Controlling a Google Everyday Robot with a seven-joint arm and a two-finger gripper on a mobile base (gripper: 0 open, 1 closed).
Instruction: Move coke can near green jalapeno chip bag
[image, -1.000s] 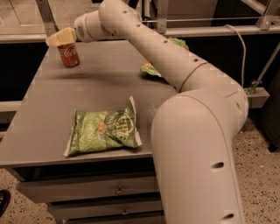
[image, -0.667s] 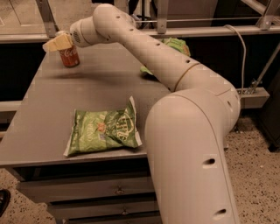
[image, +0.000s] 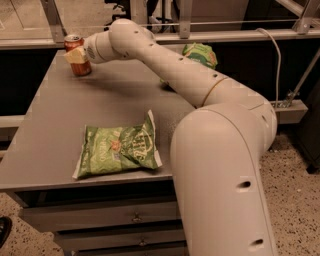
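The coke can (image: 79, 64), red with a silver top, stands upright at the far left corner of the grey table (image: 55, 130). My gripper (image: 75, 56) is right at the can, its cream-coloured tip overlapping the can's upper half from the right. The green jalapeno chip bag (image: 117, 150) lies flat near the table's front edge, well apart from the can. My arm reaches from the lower right across the table to the can.
A darker green puffy bag (image: 200, 54) lies at the table's far right, partly hidden behind my arm. A metal rail (image: 225, 22) runs behind the table. Drawers (image: 100, 217) sit under the front edge. My arm's large base fills the right side.
My gripper has come down from above and left of the can's top to the level of the can's upper half. The can and both bags have stayed put.
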